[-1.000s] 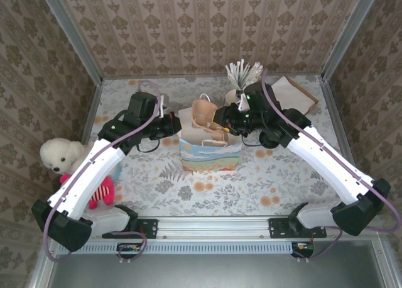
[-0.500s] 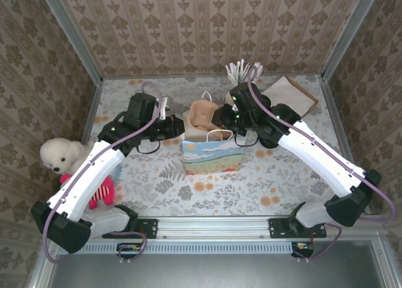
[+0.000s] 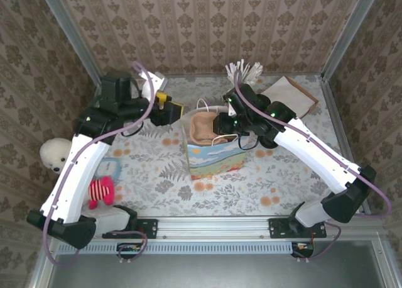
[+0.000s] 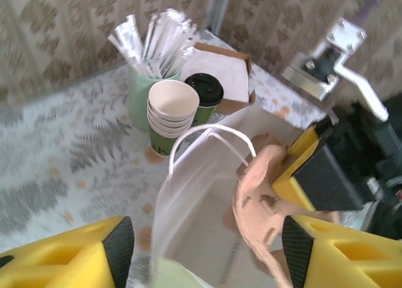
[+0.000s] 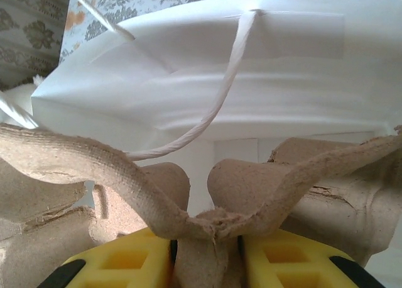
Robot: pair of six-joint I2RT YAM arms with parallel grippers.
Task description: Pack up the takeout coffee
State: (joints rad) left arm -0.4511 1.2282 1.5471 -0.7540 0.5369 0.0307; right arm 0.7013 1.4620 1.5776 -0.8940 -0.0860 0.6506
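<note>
A: Near edge first. What lay by the arm bases?
B: A white plush toy point(image 3: 55, 155) sat against the left wall. A pink striped toy point(image 3: 99, 190) lay just beside the left arm.

A: Middle of the table point(image 3: 264, 181)?
B: A paper bag point(image 3: 212, 156) stood upright with its mouth open and a painted landscape on its near face. A cardboard cup tray point(image 3: 204, 126) sat tilted in the mouth, partly inside.

A: Right gripper point(image 5: 207, 253)?
B: Clamped on a thin rib of the cup tray. The yellow fingers point(image 5: 122, 263) pressed the cardboard from both sides, with the bag's white inner wall beyond.

A: Left gripper point(image 4: 207, 245)?
B: It hung just left of the bag, above the rim, with its fingers spread wide. Nothing was between them, and no contact that I could make out.

A: And the coffee?
B: The coffee cup point(image 4: 204, 94) — green, black lid on — stood on the table beyond the bag, not in it. It was right against a stack of lidless cups point(image 4: 171, 115); I couldn't tell whether they touched. Behind both stood a green holder of wrapped straws point(image 4: 138, 98). A flat brown box point(image 3: 292, 94) lay farthest back, toward the right corner.
</note>
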